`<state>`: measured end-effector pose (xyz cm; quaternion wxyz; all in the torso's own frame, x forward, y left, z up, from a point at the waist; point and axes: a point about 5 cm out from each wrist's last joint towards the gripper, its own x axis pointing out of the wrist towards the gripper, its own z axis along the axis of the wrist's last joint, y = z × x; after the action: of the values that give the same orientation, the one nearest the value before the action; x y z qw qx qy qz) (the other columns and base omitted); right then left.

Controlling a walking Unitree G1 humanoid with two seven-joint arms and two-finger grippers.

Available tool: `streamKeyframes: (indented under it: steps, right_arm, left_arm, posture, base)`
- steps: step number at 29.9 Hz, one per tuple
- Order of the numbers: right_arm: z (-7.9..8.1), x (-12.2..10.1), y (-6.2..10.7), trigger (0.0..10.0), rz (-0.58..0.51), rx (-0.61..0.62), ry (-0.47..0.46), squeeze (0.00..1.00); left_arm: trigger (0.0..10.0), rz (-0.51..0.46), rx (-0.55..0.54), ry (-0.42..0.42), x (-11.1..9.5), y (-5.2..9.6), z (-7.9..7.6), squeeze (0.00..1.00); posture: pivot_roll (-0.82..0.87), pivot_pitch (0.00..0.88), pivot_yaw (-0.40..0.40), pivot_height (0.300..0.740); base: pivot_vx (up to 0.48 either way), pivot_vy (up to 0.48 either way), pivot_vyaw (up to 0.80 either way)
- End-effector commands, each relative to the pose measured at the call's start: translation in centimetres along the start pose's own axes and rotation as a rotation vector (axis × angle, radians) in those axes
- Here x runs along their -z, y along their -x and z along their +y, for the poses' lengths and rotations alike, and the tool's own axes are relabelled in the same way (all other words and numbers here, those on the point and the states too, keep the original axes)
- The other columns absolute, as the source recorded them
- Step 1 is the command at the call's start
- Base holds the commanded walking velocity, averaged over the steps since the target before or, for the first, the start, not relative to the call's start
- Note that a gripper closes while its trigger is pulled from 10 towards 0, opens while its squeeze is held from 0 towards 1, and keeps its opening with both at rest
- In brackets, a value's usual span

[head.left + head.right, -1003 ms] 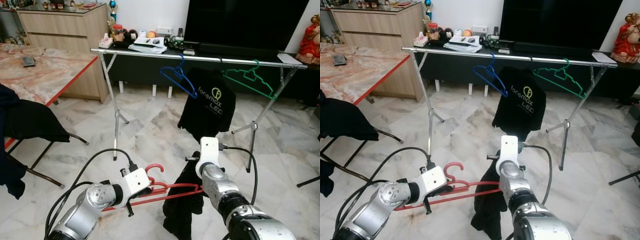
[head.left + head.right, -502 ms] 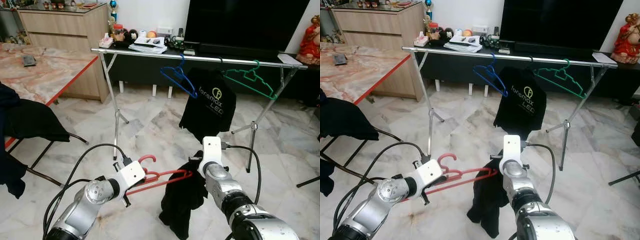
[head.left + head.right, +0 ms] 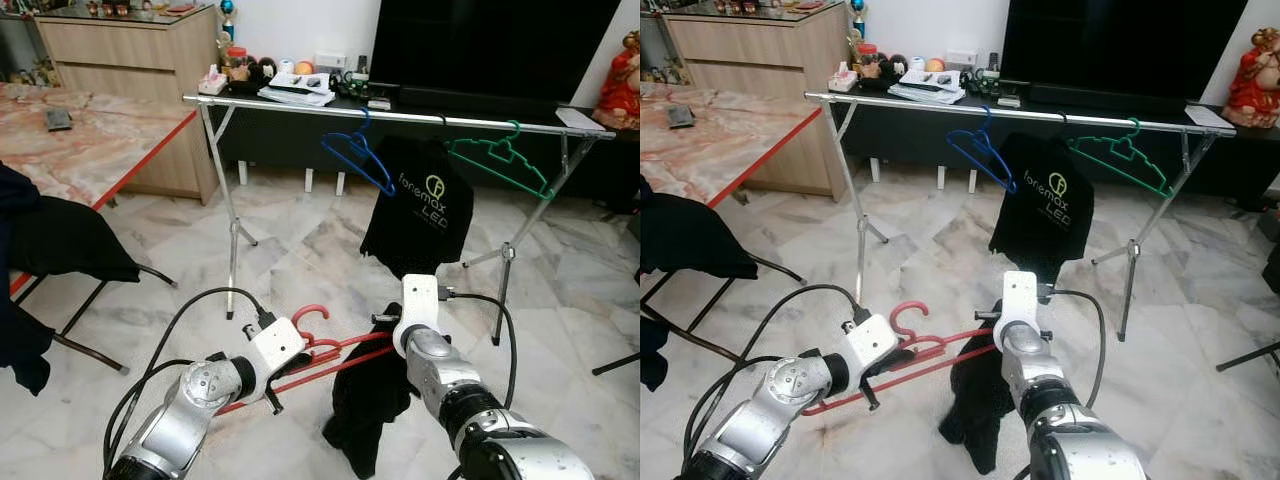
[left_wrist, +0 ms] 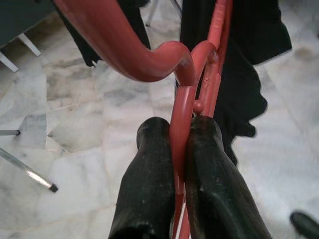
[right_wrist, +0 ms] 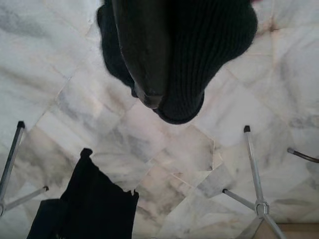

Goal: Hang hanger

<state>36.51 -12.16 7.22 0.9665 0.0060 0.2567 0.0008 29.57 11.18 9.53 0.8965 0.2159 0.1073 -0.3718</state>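
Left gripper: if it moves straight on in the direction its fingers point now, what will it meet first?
Probably the black garment draped on the red plastic hanger, which the left gripper grips near the hook. The garment hangs just beyond the fingertips, marble floor behind it; depth is uncertain.

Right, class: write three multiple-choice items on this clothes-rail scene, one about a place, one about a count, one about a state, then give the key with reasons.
1. Where does the black T-shirt with the logo hang on the rail?
A. Left of the blue hanger
B. Between the blue hanger and the green hanger
C. Right of the green hanger

2. How many bare hangers hang on the rail?
A. One
B. Two
C. Four

3. What is the left gripper doing?
A. Clamped on the red hanger
B. Open above the floor
C. Holding the rail

Key: 1 B, the shirt sits between the blue hanger and the green hanger. 2 B, only those two are bare. 3 A, the left wrist view shows both fingers pinching the red hanger near its hook.
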Motion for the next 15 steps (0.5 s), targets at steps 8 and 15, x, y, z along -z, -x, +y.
streamKeyframes:
  steps: [8,15]
  right_arm:
    - [0.0,-2.3,0.0,10.0,-0.064,0.033,-0.079,0.0]
    - [-0.3,-2.8,0.0,10.0,-0.078,0.066,-0.124,0.0]
  left_arm:
    - [10.0,0.106,-0.114,-0.092,-0.2,-0.6,1.5,0.0]
    - [10.0,0.135,-0.152,-0.086,0.1,-0.7,1.6,0.0]
  posture:
    - [0.0,0.0,-0.066,0.74]
    - [0.0,0.0,-0.067,0.74]
  base:
    - [0.0,0.0,0.0]
    - [0.0,0.0,0.0]
